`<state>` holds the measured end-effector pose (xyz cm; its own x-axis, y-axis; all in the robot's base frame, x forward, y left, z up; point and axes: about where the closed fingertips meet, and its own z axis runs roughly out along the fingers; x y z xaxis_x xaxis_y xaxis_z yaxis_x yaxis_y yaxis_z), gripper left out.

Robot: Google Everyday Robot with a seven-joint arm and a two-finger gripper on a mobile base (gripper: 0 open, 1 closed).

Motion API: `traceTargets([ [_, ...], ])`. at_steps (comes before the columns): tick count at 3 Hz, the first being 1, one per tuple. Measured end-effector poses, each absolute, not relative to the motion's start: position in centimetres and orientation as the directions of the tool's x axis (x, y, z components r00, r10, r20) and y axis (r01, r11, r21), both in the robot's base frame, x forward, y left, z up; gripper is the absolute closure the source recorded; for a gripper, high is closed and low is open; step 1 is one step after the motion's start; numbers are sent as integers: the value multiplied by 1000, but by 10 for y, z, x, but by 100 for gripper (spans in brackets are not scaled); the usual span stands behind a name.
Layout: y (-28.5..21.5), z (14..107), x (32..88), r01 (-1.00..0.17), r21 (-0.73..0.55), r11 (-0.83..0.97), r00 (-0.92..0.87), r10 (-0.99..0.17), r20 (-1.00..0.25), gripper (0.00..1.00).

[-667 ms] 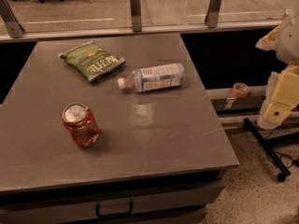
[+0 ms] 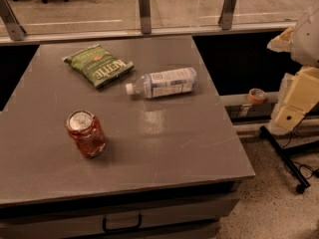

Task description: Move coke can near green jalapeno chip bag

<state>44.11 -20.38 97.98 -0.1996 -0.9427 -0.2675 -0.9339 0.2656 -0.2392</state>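
Observation:
The coke can [image 2: 86,133], red with a silver top, stands upright on the grey table [image 2: 174,148] at the front left. The green jalapeno chip bag [image 2: 98,65] lies flat at the back left of the table, well behind the can. My gripper [image 2: 295,101], cream-coloured, hangs off the table's right side, far from both and above the floor. It holds nothing that I can see.
A clear water bottle [image 2: 164,82] with a white label lies on its side between the bag and the table's right edge. A tape roll [image 2: 256,95] sits on a low ledge to the right. A black stand leg [image 2: 284,158] crosses the floor there. A glass railing [image 2: 144,9] runs behind the table.

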Motion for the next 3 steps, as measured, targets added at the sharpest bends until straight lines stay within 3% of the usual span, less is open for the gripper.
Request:
traceTargets([
  [3, -94, 976, 461, -974, -112, 198, -63, -707, -704, 0],
])
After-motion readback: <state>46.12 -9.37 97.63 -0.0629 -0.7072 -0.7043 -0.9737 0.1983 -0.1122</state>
